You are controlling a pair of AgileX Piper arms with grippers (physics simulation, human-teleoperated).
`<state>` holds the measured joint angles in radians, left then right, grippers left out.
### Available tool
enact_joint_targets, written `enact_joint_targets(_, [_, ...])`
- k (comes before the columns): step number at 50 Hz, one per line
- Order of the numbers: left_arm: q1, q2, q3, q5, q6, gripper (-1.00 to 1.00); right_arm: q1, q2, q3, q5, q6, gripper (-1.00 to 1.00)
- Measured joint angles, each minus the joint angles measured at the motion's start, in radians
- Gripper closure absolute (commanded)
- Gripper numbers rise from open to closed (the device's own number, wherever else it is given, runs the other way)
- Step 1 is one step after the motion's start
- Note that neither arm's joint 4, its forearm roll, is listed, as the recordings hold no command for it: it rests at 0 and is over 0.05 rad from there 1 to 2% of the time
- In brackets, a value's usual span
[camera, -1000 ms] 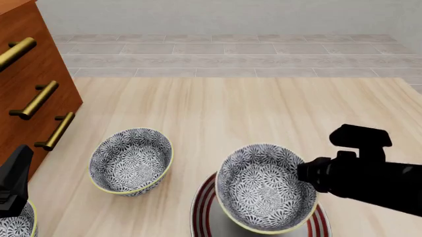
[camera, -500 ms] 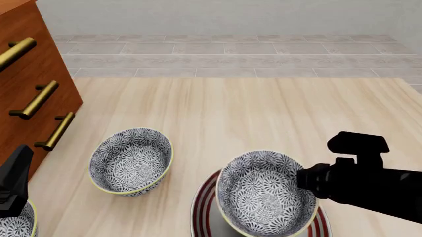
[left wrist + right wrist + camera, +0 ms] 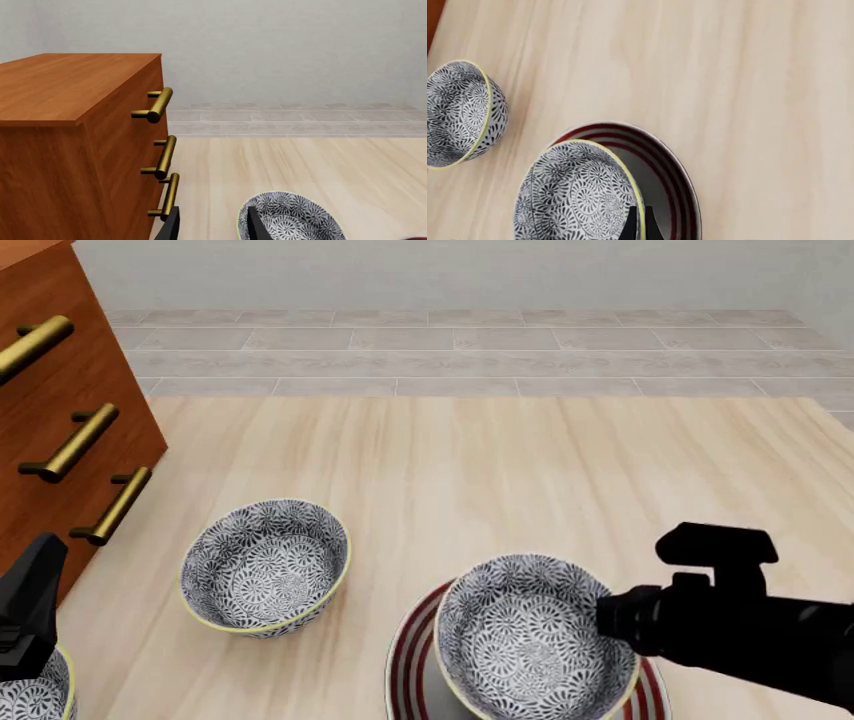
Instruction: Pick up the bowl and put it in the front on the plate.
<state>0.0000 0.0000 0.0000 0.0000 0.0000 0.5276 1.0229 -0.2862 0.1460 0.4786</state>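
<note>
The bowl (image 3: 531, 640) with the blue-grey floral pattern hangs tilted just above the plate (image 3: 408, 660), a white plate with red rings at the table's front edge. My right gripper (image 3: 607, 625) is shut on the bowl's right rim. The right wrist view shows its fingers (image 3: 639, 225) pinching the yellow-green rim of the bowl (image 3: 577, 192), with the plate (image 3: 667, 165) beneath. Whether the bowl touches the plate I cannot tell. My left gripper (image 3: 212, 229) is open and empty at the front left, near the cabinet.
A second identical bowl (image 3: 264, 565) stands left of the plate, and it also shows in the left wrist view as a bowl (image 3: 293, 220). A third bowl (image 3: 27, 692) sits at the front left corner under my left arm. A wooden drawer cabinet (image 3: 67, 430) with brass handles borders the left side.
My right gripper has come down and slightly nearer with the bowl, bringing it lower over the plate. The left arm and the other bowls have not moved.
</note>
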Motion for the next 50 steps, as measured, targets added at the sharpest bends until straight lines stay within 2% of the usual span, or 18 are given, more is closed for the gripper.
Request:
enact_joint_targets(16, [0.000, 0.000, 0.000, 0.000, 0.000, -1.00, 0.001, 0.012, 0.012, -0.028, 0.006, 1.00])
enact_joint_targets(17, [0.000, 0.000, 0.000, 0.000, 0.000, -1.00, 0.002, 0.012, 0.012, -0.028, 0.006, -1.00])
enact_joint_targets(37, [0.000, 0.000, 0.000, 0.000, 0.000, -1.00, 0.007, 0.005, 0.005, -0.020, -0.009, -1.00])
enact_joint_targets(50, [0.000, 0.000, 0.000, 0.000, 0.000, -1.00, -0.003, -0.024, -0.028, 0.028, -0.030, -1.00])
